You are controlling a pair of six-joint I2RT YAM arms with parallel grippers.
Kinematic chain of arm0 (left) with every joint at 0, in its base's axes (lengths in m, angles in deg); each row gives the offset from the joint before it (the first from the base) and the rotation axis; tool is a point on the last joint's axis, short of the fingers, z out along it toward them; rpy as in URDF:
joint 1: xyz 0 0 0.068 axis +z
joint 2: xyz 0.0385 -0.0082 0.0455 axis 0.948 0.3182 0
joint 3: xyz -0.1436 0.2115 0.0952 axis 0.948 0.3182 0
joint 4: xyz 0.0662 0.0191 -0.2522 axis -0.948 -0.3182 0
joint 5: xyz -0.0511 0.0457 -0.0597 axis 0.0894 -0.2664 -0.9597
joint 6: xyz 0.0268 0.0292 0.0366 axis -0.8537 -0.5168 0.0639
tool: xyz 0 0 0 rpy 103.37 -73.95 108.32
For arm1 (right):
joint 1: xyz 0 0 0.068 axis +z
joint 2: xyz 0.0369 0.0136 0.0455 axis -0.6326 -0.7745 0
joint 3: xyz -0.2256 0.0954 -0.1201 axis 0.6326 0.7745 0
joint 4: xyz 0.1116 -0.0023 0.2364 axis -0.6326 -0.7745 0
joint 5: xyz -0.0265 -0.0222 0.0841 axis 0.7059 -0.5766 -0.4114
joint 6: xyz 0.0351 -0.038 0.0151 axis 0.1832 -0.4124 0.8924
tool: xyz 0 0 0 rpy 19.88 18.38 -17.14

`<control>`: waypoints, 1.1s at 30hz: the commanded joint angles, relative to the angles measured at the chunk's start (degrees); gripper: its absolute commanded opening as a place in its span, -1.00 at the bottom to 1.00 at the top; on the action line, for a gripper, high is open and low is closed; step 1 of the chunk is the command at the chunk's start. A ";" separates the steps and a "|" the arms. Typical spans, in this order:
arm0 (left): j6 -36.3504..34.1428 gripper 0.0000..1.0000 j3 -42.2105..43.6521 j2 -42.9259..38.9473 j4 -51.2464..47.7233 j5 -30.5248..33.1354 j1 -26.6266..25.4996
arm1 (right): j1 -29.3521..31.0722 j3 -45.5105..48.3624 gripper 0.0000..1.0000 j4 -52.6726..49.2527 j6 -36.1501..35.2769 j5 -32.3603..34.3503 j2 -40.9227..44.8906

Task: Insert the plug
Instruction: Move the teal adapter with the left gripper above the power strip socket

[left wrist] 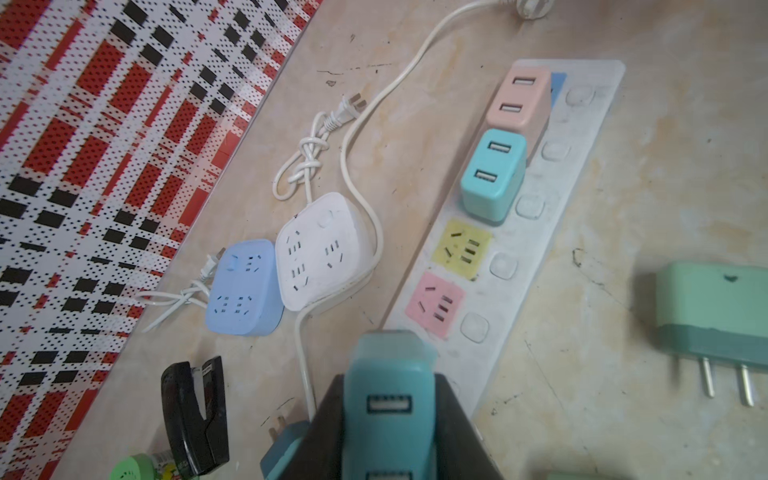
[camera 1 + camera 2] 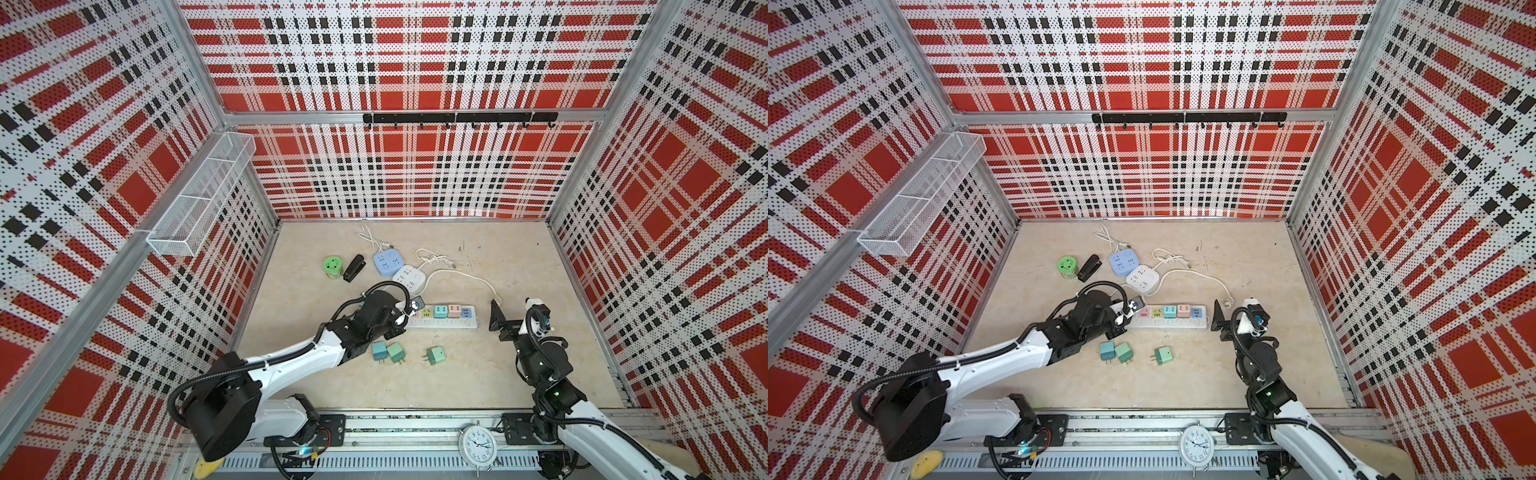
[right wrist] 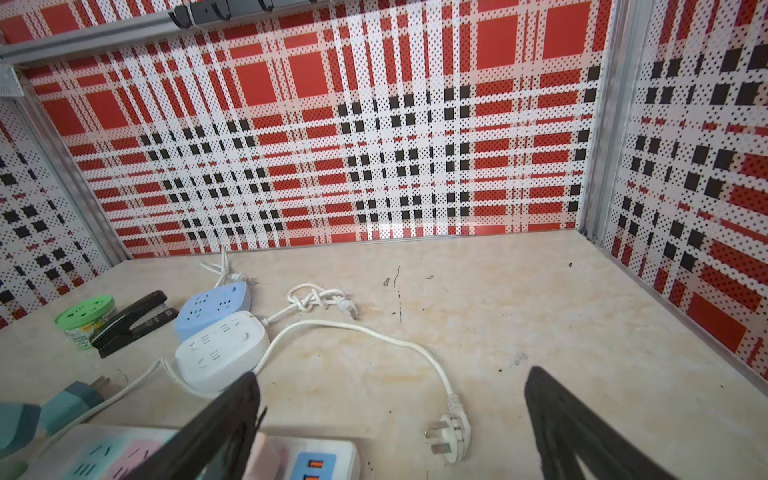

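In the left wrist view my left gripper (image 1: 388, 378) is shut on a teal plug (image 1: 388, 415) with two USB ports, one black finger on each side of it. The plug's front end hangs at the near end of the white power strip (image 1: 552, 174), just short of its free pink socket (image 1: 434, 303); a free yellow socket (image 1: 461, 249) follows, then a teal and a pink adapter plugged in. In both top views the left gripper (image 2: 401, 322) (image 2: 1121, 322) is at the strip's (image 2: 457, 323) (image 2: 1183, 323) left end, its wrist hiding the plug. The right gripper (image 2: 496, 316) (image 3: 391, 371) stands open and holds nothing beyond the strip's right end.
Three loose plugs (image 2: 395, 353) lie in front of the strip, and a darker one (image 1: 282, 444) lies beside the left gripper. Behind are a white socket cube (image 2: 409, 278), a blue one (image 2: 389, 262), a stapler (image 2: 354, 268), a green can (image 2: 333, 268) and the strip's cord plug (image 3: 451, 436).
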 commanded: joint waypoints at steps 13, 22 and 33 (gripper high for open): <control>-9.34 -1.00 -18.96 19.17 -12.81 -11.82 1.25 | -0.21 0.30 1.00 3.16 1.38 0.26 -2.80; -12.95 -1.00 -23.06 20.71 -15.88 -17.80 0.76 | -0.39 -0.39 1.00 3.70 1.51 0.16 -5.08; -17.50 -1.00 -27.72 24.14 -22.39 -22.38 2.21 | -0.60 -0.41 1.00 3.48 1.77 0.09 -5.09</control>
